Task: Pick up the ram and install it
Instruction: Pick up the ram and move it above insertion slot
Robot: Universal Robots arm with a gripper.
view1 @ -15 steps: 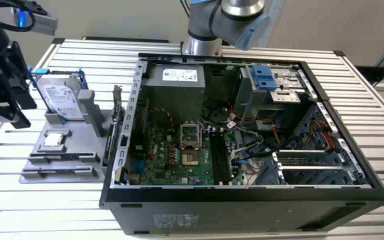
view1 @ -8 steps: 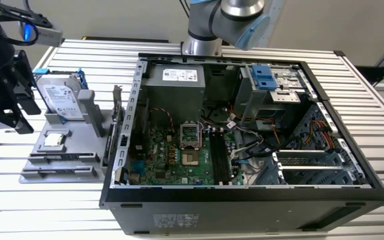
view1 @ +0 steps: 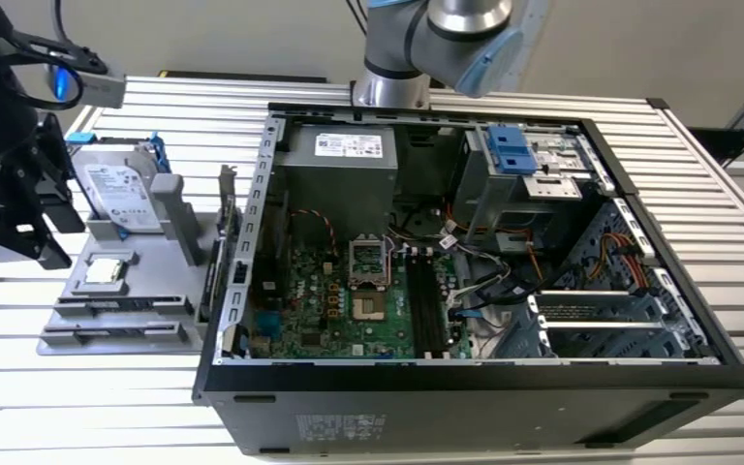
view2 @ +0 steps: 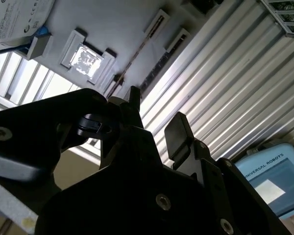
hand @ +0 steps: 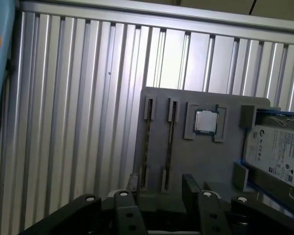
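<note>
The black two-fingered gripper (hand: 160, 188) hovered, jaws open and empty, above the flat grey plastic holder (hand: 206, 161), where the thin dark ram (hand: 170, 147) stood edge-on in a slot.

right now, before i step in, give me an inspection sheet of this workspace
surface: slatted metal table, carrying an open computer case and grey holder
job's things: ram apparently edge-on in a holder slot, not gripped
clutter: hard drive, processor chip on holder
grippers: gripper open, empty, above holder's slot end
cables: loose bundle inside case
surroundings: blue pendant, arm base beyond the case
</note>
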